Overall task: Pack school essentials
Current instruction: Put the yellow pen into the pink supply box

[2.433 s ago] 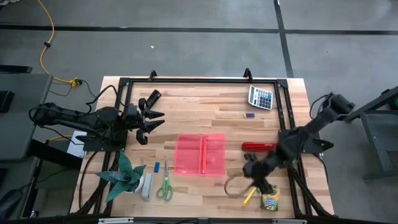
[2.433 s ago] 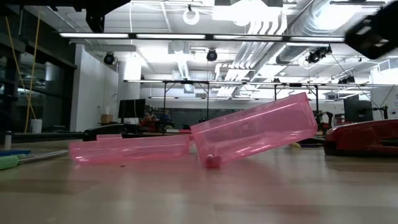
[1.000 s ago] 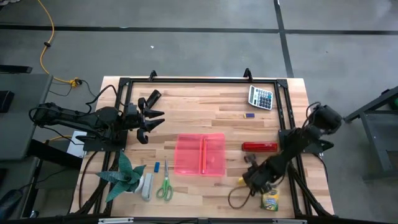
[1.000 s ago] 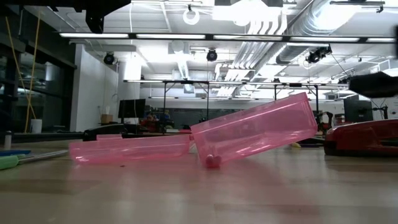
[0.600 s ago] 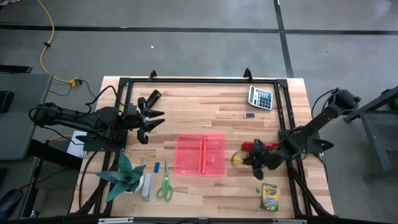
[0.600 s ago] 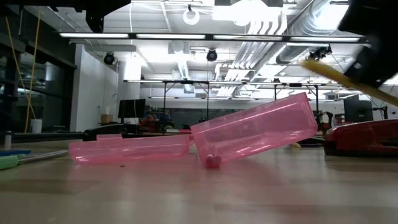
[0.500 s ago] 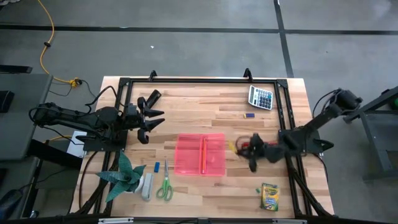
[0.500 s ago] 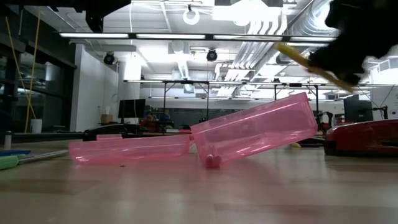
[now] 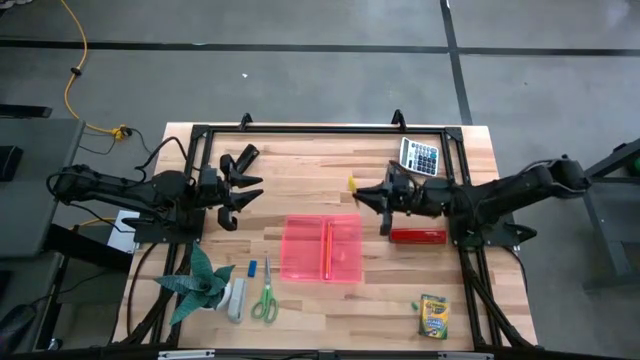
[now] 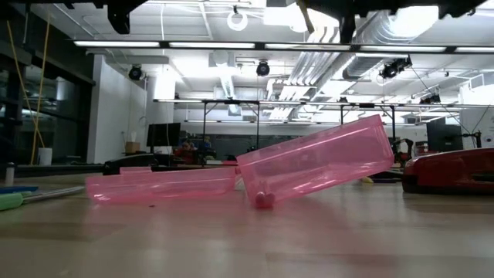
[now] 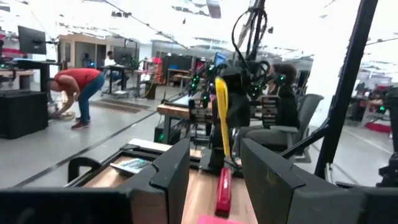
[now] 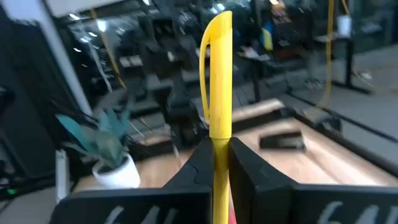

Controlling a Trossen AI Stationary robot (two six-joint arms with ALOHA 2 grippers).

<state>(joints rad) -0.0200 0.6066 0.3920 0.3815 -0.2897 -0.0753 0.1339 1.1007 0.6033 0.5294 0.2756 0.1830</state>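
Observation:
My right gripper (image 9: 366,193) hangs over the table just beyond the far edge of the open pink case (image 9: 322,248), shut on a yellow marker (image 12: 219,74). The marker stands nearly upright and shows as a yellow spot (image 9: 352,183) from above. My left gripper (image 9: 250,188) waits open and empty at the table's left. A crayon box (image 9: 433,317) lies at the near right. Green-handled scissors (image 9: 265,298) and a small blue piece (image 9: 252,268) lie left of the case. My right gripper pinches the marker's lower barrel (image 12: 219,148) between its two fingers (image 12: 202,163). The fingers come level from the table's right and lie across the marker. The marker is lifted clear of the table, upright, with its clipped cap end (image 12: 219,28) on top.
A red stapler (image 9: 418,236) lies right of the case, below my right arm. A calculator (image 9: 420,156) sits at the far right, and a green leafy plant (image 9: 200,280) stands at the near left. A black frame (image 9: 320,130) borders the table.
My right gripper has risen from beside the crayon box at the near right with the yellow marker. It has swung toward the far edge and the left, past the stapler, and turned level. The marker is lifted clear and has gone from slanted to upright.

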